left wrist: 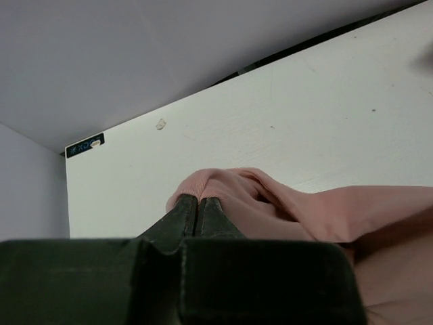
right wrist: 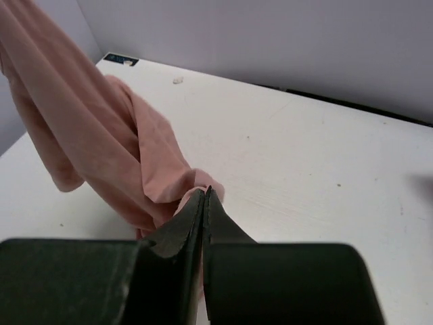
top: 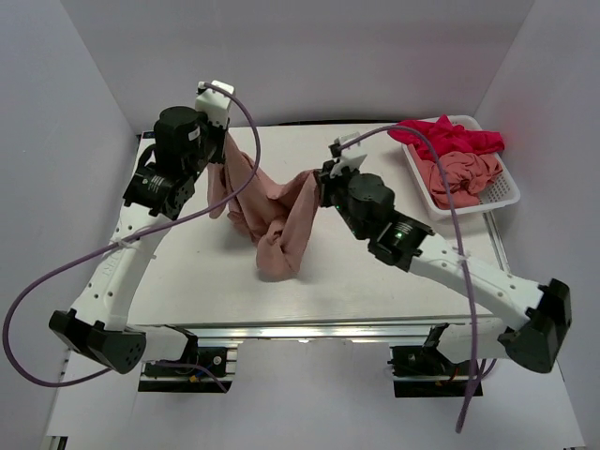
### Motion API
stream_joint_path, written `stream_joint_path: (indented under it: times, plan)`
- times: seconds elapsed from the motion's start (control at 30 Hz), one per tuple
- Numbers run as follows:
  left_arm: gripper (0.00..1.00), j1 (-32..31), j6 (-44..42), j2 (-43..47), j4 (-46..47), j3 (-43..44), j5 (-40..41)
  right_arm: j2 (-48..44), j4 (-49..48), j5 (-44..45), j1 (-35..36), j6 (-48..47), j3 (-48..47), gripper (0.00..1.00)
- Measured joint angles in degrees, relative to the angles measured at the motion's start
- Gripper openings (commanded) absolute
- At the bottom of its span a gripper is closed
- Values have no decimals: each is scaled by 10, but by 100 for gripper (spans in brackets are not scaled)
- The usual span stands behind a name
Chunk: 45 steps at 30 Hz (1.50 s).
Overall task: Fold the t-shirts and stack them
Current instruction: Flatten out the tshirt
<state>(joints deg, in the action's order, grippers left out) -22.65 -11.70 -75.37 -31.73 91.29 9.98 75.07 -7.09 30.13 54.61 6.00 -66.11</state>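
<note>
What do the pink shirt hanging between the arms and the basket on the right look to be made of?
Pink t-shirt: soft knit fabric, probably cotton, with a matte finish; it hangs in limp folds and creases and shows no sheen.
Basket: apparently rigid white plastic; its walls are an even mesh of small holes and keep their shape. Coated wire can't be ruled out.

I count three t-shirts: a salmon-pink t-shirt (top: 272, 220) over the one table (top: 375, 272), a second salmon-pink t-shirt (top: 464, 173), and one magenta t-shirt (top: 448, 136). One white basket (top: 502, 192). Two arms, two pincers: left pincer (top: 223, 133), right pincer (top: 322, 178).
</note>
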Motion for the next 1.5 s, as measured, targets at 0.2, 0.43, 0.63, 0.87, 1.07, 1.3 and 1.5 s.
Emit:
stream_joint_path:
  times: [0.2, 0.43, 0.63, 0.87, 1.07, 1.3, 1.5]
  plan:
    - [0, 3, 5, 30, -19, 9, 15, -83, 57, 30, 5, -18, -5, 0]
    - [0, 3, -21, 99, -73, 121, 67, -211, 149, 60, 5, -19, -30, 0]
    - [0, 13, -33, 212, -99, 161, 80, -297, 205, 45, 5, 6, -99, 0]
    - [0, 34, -23, 248, -120, 204, 51, -324, 249, 24, 5, 27, -148, 0]
    - [0, 36, -9, 241, -109, 118, 37, -291, 233, 48, 5, 8, -138, 0]
    - [0, 36, 4, 106, -28, -82, 18, -165, 141, 82, -41, -47, -93, 0]
    - [0, 46, -1, -41, 53, -133, 16, -32, 106, -27, -250, 10, -68, 0]
